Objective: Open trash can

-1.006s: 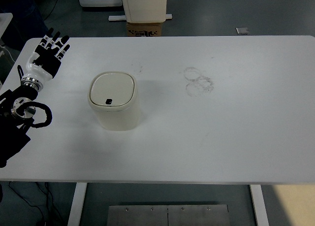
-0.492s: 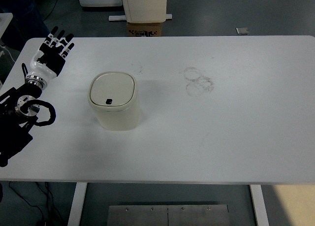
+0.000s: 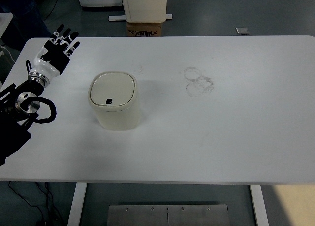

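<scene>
Cream plastic trash can [image 3: 114, 108] stands on the white counter [image 3: 231, 132], left of centre, lid closed, a small dark latch at the lid's near edge. One can, one lid, one latch — nothing else on the counter but some faint ring marks [image 3: 199, 81] far and right of the can.

My left hand [image 3: 55, 56] hovers over the counter's far-left corner, fingers [image 3: 66, 36] spread and extended, holding nothing. The can lies to the right of it and nearer, well apart — no contact. My right hand is not in view, so the left is the only candidate and plainly the closer one.

The can looks roughly square with rounded corners, no marked long axis from above. Judgement: the coming move is a reach right and near, ending on the latch edge.
</scene>
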